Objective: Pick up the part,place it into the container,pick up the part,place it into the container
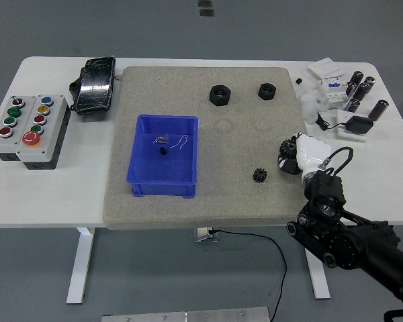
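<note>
A blue container [164,158] stands on the grey mat, left of centre; a small black part and a bit of wire lie inside it. A small black gear part [258,176] lies on the mat to the container's right. Two black nut-shaped parts sit at the far side of the mat, one [220,94] near the middle and one [266,90] to its right. My right hand [297,155], white with a black arm, hovers at the mat's right edge, right of the gear, its fingers curled around another black gear part. My left arm is out of view.
A button box [29,127] sits at the table's left. A black bagged item [94,84] lies on the table, left of the mat. Cylinders, white boxes and a black adapter [346,97] crowd the far right corner. A cable hangs below the table's near edge.
</note>
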You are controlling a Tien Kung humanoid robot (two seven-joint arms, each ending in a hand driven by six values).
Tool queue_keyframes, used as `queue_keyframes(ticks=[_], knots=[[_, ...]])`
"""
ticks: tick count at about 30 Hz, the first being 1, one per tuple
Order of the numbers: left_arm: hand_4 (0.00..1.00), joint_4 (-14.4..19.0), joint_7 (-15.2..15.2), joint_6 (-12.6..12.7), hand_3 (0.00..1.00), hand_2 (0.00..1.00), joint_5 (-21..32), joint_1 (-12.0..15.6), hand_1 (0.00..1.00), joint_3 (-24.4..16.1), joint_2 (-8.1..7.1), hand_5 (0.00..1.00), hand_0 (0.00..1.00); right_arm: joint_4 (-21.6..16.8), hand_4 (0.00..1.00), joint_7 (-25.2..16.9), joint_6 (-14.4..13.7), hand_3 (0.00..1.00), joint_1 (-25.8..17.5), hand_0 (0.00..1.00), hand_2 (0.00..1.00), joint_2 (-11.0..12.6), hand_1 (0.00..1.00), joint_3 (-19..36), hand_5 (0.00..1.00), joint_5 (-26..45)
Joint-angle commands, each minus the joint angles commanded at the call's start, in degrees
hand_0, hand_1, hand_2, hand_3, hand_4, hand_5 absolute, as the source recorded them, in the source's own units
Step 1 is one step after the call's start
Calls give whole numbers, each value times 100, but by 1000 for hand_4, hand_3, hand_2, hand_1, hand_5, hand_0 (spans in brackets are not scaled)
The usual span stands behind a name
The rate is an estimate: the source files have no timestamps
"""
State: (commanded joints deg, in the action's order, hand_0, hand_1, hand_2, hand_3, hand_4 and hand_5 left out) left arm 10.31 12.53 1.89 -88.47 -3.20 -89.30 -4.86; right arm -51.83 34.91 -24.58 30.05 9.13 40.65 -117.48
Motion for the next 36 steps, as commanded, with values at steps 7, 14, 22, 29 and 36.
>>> queue_keyframes(ticks=[7, 14, 22, 29, 36], knots=[[695, 0, 3, -1, 618, 533, 2, -3, 551, -1, 10, 472, 629, -230, 573, -20, -125, 473, -12, 397, 525, 45, 577, 9, 32, -104], [695, 0, 21, 5, 618, 533, -15, 19, 551, -36, 5, 475, 629, -913, 559, 56, -320, 475, 111, 392, 529, 65, 575, -228, 6, -265], [694, 0, 79, 8, 617, 533, -104, 15, 552, -143, -2, 475, 629, -1722, 564, -112, -687, 489, 508, 407, 554, -179, 579, -946, 2, 55], [694, 0, 105, 6, 617, 534, -153, 11, 552, -184, -11, 476, 629, -2078, 596, -636, -839, 596, 799, 460, 605, -452, 598, -1627, 2, 770], [695, 0, 116, 6, 617, 535, -175, 16, 551, -200, -18, 478, 629, -2121, 502, -359, -302, 698, 914, 563, 652, -632, 639, -1954, 248, 165]])
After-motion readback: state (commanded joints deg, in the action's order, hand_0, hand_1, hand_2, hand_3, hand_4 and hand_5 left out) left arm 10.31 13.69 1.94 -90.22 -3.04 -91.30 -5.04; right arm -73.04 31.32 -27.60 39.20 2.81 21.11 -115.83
